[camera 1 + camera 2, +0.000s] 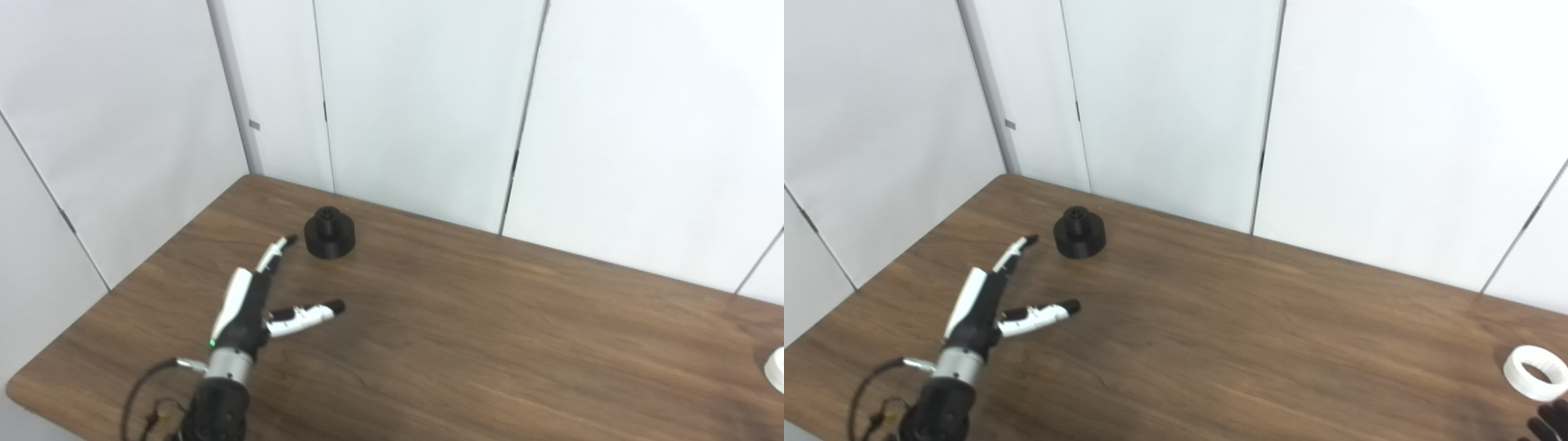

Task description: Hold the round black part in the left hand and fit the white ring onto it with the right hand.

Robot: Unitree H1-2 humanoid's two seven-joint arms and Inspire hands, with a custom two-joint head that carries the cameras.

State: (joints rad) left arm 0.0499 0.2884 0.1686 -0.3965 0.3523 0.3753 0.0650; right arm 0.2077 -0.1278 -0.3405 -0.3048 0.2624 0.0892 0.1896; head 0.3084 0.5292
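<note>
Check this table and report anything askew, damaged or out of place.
Nothing stands out. The round black part sits upright on the brown wooden table, untouched by the open left hand. The white ring lies flat near the right edge.

I am seeing one round black part [329,233], one white ring [1535,372], and two hands, left hand [245,309] and right hand [1546,424], over one desk [490,331].

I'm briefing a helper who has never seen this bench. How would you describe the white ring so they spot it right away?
Start from the brown wooden table against the white wall panels and follow it to its right end. The white ring lies flat there, near the front edge, just above dark fingertips entering at the corner. It is the only white, hollow piece; the round black part sits far off at the left.
</note>
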